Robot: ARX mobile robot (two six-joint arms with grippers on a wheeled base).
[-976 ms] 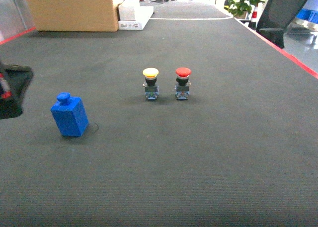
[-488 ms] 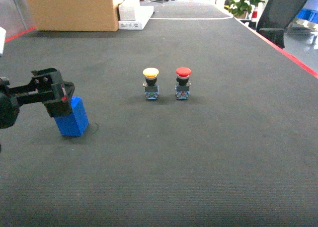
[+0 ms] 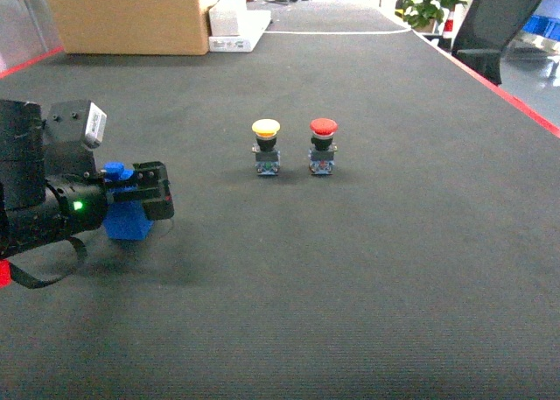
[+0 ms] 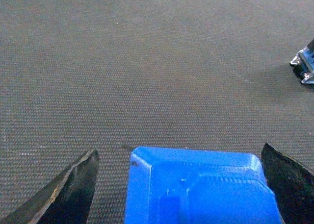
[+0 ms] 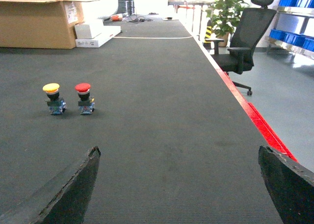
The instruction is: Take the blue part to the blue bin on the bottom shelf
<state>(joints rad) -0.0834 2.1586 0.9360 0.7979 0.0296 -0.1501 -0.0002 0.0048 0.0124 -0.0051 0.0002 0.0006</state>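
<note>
Two fingers of left hand (image 4: 179, 185) spread wide, straddling blue part (image 4: 196, 187) on counter (image 3: 367, 269), no contact visible; positioned for a side pinch. Right hand (image 5: 181, 185) open, idle. Blue bins on shelves in view at right edge.

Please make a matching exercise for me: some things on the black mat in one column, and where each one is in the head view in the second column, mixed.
Things:
1. blue part
2. yellow button
3. red button
4. cardboard box

Places:
A. far end of the mat, left
B. between the left gripper fingers
C. right one of the pair in the middle
D. left one of the pair in the middle

Pairs: 1-B, 2-D, 3-C, 4-A
</note>
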